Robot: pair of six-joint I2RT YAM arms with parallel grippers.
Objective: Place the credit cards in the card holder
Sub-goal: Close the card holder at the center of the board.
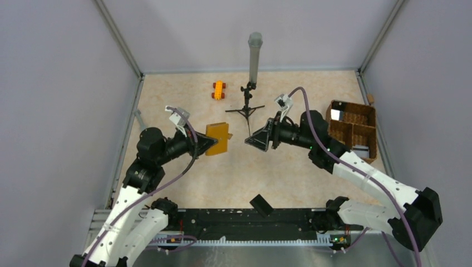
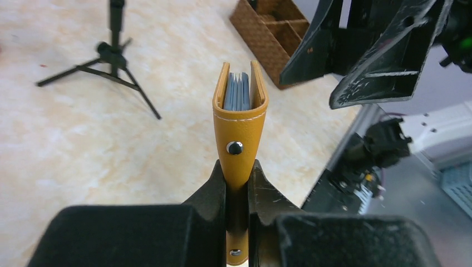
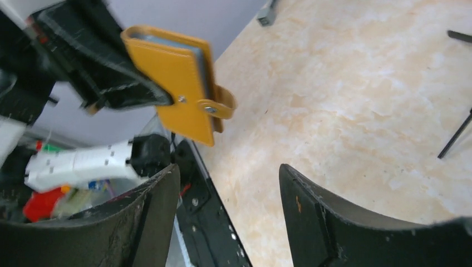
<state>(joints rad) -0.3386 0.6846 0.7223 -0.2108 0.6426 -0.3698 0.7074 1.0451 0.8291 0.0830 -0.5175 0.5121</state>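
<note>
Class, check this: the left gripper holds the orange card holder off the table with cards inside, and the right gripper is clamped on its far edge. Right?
Not quite. The right wrist view shows the right gripper open and empty, apart from the card holder. The rest stands: the left gripper holds it off the table, cards inside.

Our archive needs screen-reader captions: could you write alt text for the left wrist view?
The left end effector clamps a mustard-orange card holder seen edge-on, blue-grey card edges showing in its open top. The open, empty right end effector hangs at upper right; a black tripod and wicker basket sit behind.
</note>
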